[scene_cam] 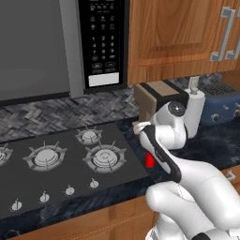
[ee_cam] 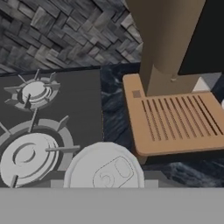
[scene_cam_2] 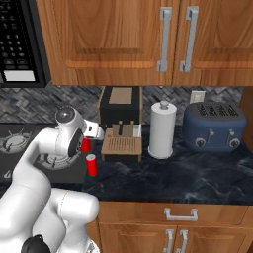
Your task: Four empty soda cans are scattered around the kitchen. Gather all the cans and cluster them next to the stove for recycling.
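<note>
A grey microwave [scene_cam: 35,47] with a black keypad panel [scene_cam: 104,42] is hanging over the left of the counter. Wooden wall cabinets [scene_cam_2: 148,39] with silver handles [scene_cam_2: 164,39] are running along the top. A tan and black coffee machine [scene_cam_2: 121,118] is standing against the patterned grey backsplash [ee_cam: 65,35], its slatted wooden drip tray [ee_cam: 175,120] jutting forward. Just to its right a white paper-towel roll [scene_cam_2: 162,129] is standing upright, and a blue toaster [scene_cam_2: 215,127] is sitting beyond it. All are resting on the dark marbled counter [scene_cam_2: 197,183], above wooden drawers [scene_cam_2: 178,217].
</note>
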